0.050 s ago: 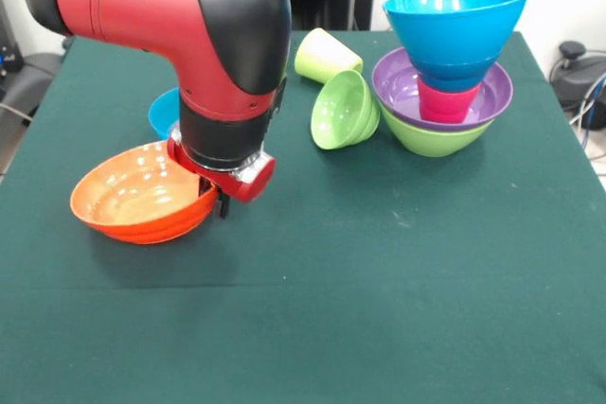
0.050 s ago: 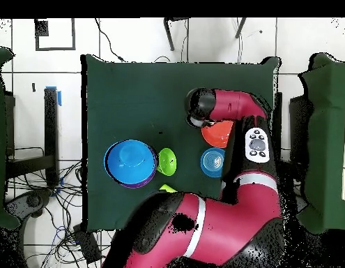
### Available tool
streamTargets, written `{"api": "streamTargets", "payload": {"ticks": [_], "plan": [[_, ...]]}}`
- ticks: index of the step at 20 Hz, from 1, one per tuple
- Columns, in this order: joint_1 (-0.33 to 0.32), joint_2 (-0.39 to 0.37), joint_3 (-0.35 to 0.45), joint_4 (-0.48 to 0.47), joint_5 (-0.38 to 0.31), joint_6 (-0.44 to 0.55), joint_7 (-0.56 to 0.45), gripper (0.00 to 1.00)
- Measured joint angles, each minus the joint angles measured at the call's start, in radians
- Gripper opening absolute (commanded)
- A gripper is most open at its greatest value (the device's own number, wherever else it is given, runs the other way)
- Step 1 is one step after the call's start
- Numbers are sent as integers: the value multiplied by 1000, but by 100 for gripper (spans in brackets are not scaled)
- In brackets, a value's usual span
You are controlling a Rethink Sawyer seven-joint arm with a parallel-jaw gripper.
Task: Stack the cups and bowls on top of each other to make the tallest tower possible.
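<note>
The red and black arm (image 1: pixel 189 35) bends low over the green table (image 1: pixel 379 309). The tower (image 1: pixel 445 73) stands near a corner: lime bowl, purple bowl, red cup, large blue bowl. The gripper (image 1: pixel 223 198) pinches the large orange bowl (image 1: pixel 133 198)'s rim. A small lime bowl (image 1: pixel 343 109) lies tipped beside the lime cup (image 1: pixel 325 54).

You have the arm's gripper (image 1: pixel 223 203) down at the rim of the large orange bowl (image 1: pixel 133 198), near the table's (image 1: pixel 379 309) left edge; its fingers are closed on the rim. Behind the arm, a small light blue bowl (image 1: pixel 164 113) peeks out. Toward the far right corner stands the tower (image 1: pixel 447 82): large lime-green bowl (image 1: pixel 431 137), purple bowl (image 1: pixel 398 87), red cup (image 1: pixel 445 104), large light blue bowl (image 1: pixel 456 21) on top. Beside it, a small lime-green bowl (image 1: pixel 343 111) and a lime-green cup (image 1: pixel 325 55) lie tipped.
</note>
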Motion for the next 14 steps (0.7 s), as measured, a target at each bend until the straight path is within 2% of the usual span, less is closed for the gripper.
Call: {"api": "streamTargets", "payload": {"ticks": [8, 9, 14], "plan": [[0, -101, 2, 30, 33, 183, 0, 0], [0, -142, 4, 54, 53, 228, 0, 0], [1, -240, 6, 121, 108, 294, 0, 0]]}}
